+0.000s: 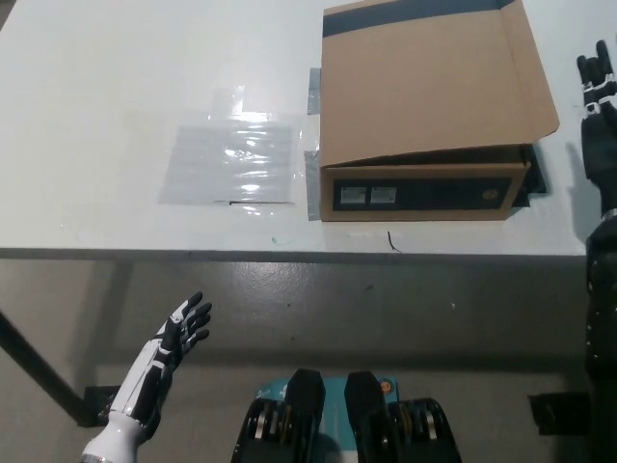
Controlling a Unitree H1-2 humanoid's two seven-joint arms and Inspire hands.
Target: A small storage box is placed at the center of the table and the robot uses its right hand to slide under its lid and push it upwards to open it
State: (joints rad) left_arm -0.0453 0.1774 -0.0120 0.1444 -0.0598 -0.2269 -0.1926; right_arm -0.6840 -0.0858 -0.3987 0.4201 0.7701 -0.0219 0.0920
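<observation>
The right hand (pixel 598 72) is black and sits at the far right edge, a little way off from the storage box (pixel 429 116). Its fingers (pixel 595 66) point up and away, spread a bit. It holds nothing and touches nothing. The black arm runs straight down from it, past the table's front edge. Nothing lies between the hand and the box.

The table (pixel 116 106) is white and big. The box is brown cardboard and rests on the table, close to the front edge. Its lid (pixel 434 82) is a wide flat flap that covers the top and hangs a bit past the box on the right side. The lid is down. The dark front of the box has two small labels (pixel 367 195).

A clear plastic sheet (pixel 233 162) lies flat on the table, just left of the box.

The white left hand (pixel 178 333) rests low, below the table's front edge and well apart from the box. It is empty, with its fingers spread.
</observation>
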